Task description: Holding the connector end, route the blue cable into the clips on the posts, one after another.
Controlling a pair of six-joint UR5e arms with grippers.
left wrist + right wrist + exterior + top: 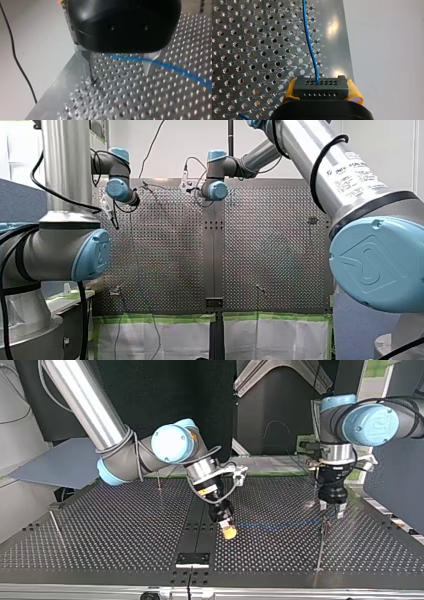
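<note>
Across the perforated table [100, 530] runs the blue cable [310, 50].

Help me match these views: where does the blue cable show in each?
Front view: not discernible.
Top view: blue cable stretches from my right claw towards the view's right.
Left wrist view: showing between the fingers of my left claw.
Right wrist view: leading ahead from the connector.
Landmark: perforated table.

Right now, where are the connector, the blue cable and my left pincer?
connector [320, 87], right wrist view, middle of its black face.
blue cable [310, 47], right wrist view, the stretch ahead of the connector.
left pincer [120, 76], left wrist view, midway between its fingertips.
</note>
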